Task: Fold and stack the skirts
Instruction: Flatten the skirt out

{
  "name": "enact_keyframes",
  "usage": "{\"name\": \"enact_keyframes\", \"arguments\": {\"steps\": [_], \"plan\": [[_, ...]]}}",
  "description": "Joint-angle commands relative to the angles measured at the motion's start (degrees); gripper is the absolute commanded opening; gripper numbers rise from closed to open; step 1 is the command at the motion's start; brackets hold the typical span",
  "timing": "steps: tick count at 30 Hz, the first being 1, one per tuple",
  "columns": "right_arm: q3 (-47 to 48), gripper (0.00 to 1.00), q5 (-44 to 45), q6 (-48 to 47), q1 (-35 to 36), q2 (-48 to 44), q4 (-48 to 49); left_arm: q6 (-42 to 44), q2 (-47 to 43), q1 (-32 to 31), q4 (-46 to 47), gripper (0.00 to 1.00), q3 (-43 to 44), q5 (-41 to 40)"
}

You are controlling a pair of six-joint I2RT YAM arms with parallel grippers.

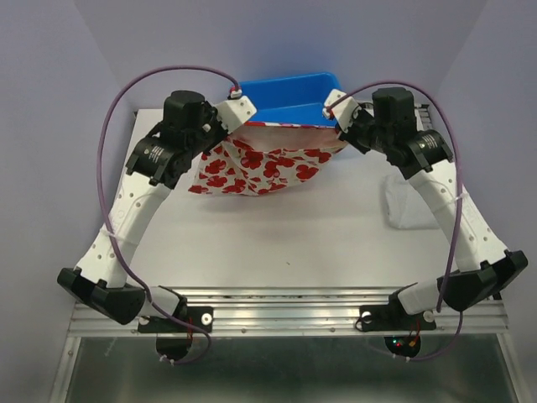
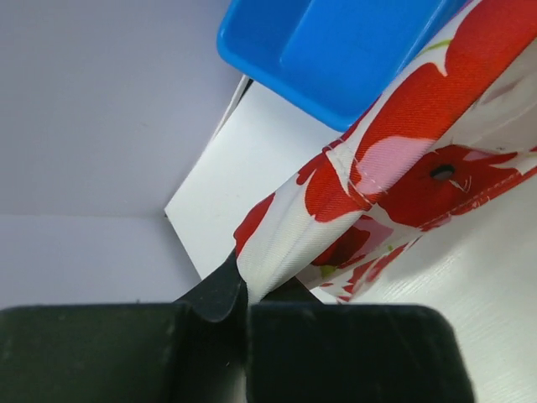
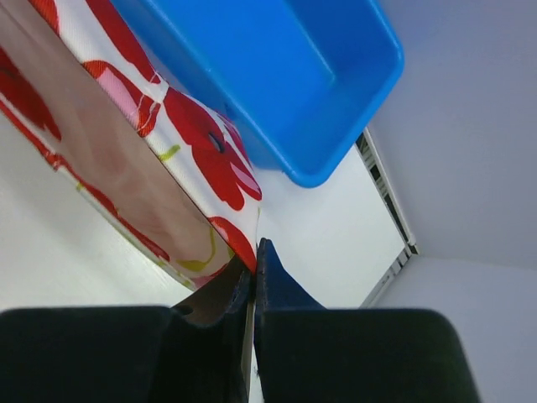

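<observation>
Pinching one top corner of the flowered skirt (image 2: 394, 126) between the pressed-together jaws of the left gripper (image 2: 243, 290), with the cloth bunching into a fold right at the fingertips. Pinching the opposite top corner in the right gripper (image 3: 253, 260) the same way, with only a thin slit between those jaws and the skirt's edge caught in it. Holding the waistband stretched in a nearly straight line from one pair of jaws to the other. Letting the rest of the skirt drape down below and on the near side of both pairs of jaws, spreading onto the white table (image 1: 294, 243). Working just in front of the blue tub (image 1: 289, 96), which is sitting directly beyond the jaws and behind the taut waistband. Leaving the plain white skirt (image 1: 407, 206) neatly folded on the table, well apart from the right jaws, out to their right and nearer the bases, touched by neither gripper.
</observation>
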Motion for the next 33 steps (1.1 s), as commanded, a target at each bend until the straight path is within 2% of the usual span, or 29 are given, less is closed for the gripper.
{"name": "enact_keyframes", "arguments": {"steps": [1, 2, 4, 5, 7, 10, 12, 16, 18, 20, 21, 22, 25, 26, 27, 28, 29, 30, 31, 32, 33], "plan": [[-0.85, 0.01, 15.46, -6.55, -4.75, -3.28, -14.04, 5.94, -7.79, 3.13, -6.54, 0.01, -3.17, -9.25], [-5.04, 0.01, 14.67, -6.37, -4.75, -4.07, -16.23, 6.99, -9.30, 3.04, -7.43, 0.06, -5.91, -5.06], [-10.24, 0.01, 10.73, -5.41, -4.75, -5.83, -17.82, 8.14, -12.63, 2.95, -10.93, 0.09, -13.88, 0.67], [-14.44, 0.01, 6.70, -5.23, -4.75, -6.88, -19.22, 9.53, -13.09, 2.60, -12.52, 0.11, -16.28, 7.92], [-17.19, 0.03, 2.38, -4.61, -4.14, -6.20, -22.47, 11.82, -13.18, 2.16, -17.86, 0.12, -21.63, 17.42], [-20.01, 0.07, -5.79, -4.52, -1.95, -3.31, -26.34, 15.25, -11.96, 1.81, -21.76, 0.11, -26.39, 25.37], [-20.81, 0.09, -8.01, -4.00, -0.01, -1.37, -26.71, 16.31, -10.37, 1.72, -22.29, 0.08, -27.12, 27.41], [-21.08, 0.09, -12.22, -2.94, 2.46, 6.44, -22.33, 16.06, -0.56, 1.72, -20.02, 0.04, -25.72, 29.78], [-18.80, 0.09, -13.28, -2.76, 2.46, 11.01, -21.87, 15.96, 3.15, 1.72, -19.13, 0.07, -24.66, 30.84], [-14.07, 0.17, -14.26, -2.06, 2.46, 17.52, -22.22, 15.70, 8.60, 1.72, -17.90, 0.11, -22.90, 31.28], [-12.48, 0.22, -14.43, -1.71, 2.46, 20.50, -22.14, 15.61, 10.01, 1.98, -17.03, 0.18, -22.29, 31.11], [-10.98, 0.39, -14.26, -1.45, 2.46, 21.40, -21.70, 15.09, 12.55, 2.24, -16.50, 0.22, -20.89, 30.59], [-5.00, 0.57, -13.12, -0.57, 2.46, 22.63, -21.08, 14.39, 15.20, 3.56, -15.96, 0.32, -17.64, 31.36], [-3.68, 0.69, -12.85, 0.04, 2.46, 22.46, -20.73, 14.38, 16.17, 4.96, -16.66, 0.36, -14.49, 33.02], [-2.37, 0.72, -12.76, 0.40, 1.76, 22.20, -20.56, 14.64, 16.61, 5.67, -17.45, 0.44, -12.81, 34.08], [0.17, 0.76, -13.37, 1.27, 0.80, 21.85, -20.47, 14.99, 17.05, 6.46, -19.72, 0.46, -9.66, 35.23], [1.33, 0.78, -14.07, 1.89, 0.18, 21.50, -20.55, 15.43, 17.06, 7.95, -20.87, 0.60, -8.24, 37.33], [2.38, 0.80, -14.78, 2.42, -0.43, 20.28, -20.55, 15.96, 16.88, 8.74, -21.67, 0.63, -7.09, 38.30], [3.79, 0.83, -16.79, 3.12, -1.75, 19.48, -20.64, 16.40, 16.18, 9.62, -23.16, 0.79, -5.69, 39.27], [4.06, 0.85, -17.76, 3.39, -2.45, 17.65, -20.82, 16.67, 15.74, 11.28, -23.61, 0.85, -5.32, 40.93], [3.89, 0.87, -18.82, 3.56, -3.24, 16.50, -20.82, 16.75, 15.30, 12.17, -23.70, 0.86, -5.32, 41.65]]}}
